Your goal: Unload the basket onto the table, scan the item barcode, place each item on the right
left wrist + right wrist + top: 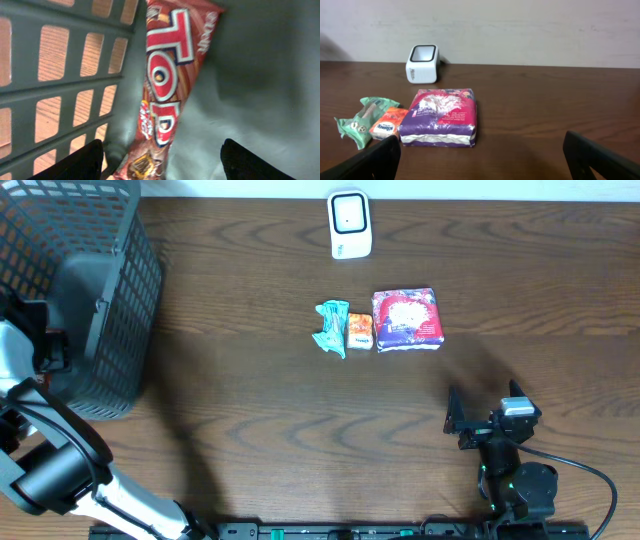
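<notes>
**Left arm down in the basket, right arm waiting by the near edge**

The left gripper (162,162) hangs inside the grey basket (120,300) at the desk's (250,430) far left corner. Its jaws are spread wide, and a red snack wrapper (162,75) lies loose between them against the basket wall. The right gripper (485,160) sits near the desk's near right edge, also spread wide and holding nothing. A green packet (332,327), an orange packet (360,332) and a purple pack (407,319) lie in a row mid-desk. The white scanner (350,224) stands at the far edge.
</notes>
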